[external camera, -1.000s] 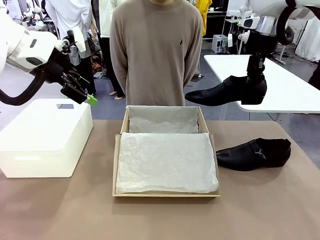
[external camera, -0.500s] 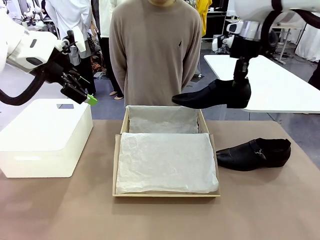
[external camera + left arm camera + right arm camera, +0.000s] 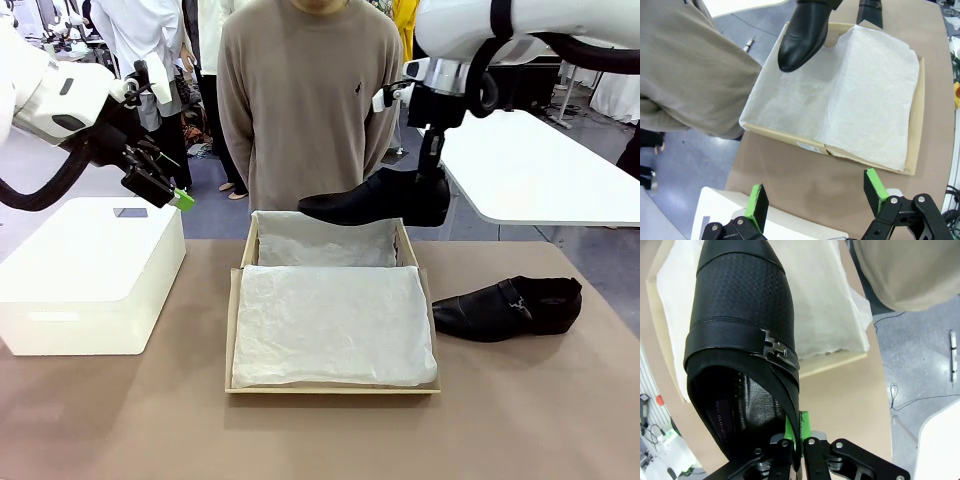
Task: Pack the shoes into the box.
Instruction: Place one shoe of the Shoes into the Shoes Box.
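My right gripper (image 3: 432, 172) is shut on the heel end of one black shoe (image 3: 375, 201), holding it level in the air over the far end of the box (image 3: 330, 385), toe pointing left. The right wrist view has that shoe (image 3: 742, 340) close up, its rim pinched between green pads (image 3: 805, 424). The other black shoe (image 3: 508, 306) lies on the table right of the box. White tissue paper (image 3: 330, 322) lines the brown cardboard box. High over the white box, my left gripper (image 3: 165, 180) is open and holds nothing, its fingers (image 3: 758, 204) spread wide.
A large white box (image 3: 88, 275) stands on the table at the left. A person in a beige sweater (image 3: 310, 100) stands at the far edge behind the shoebox. A white table (image 3: 540, 165) is off to the back right.
The right arm has carried the held shoe leftward and slightly down, from right of the box to above its far end. The left arm and the shoe on the table have stayed put.
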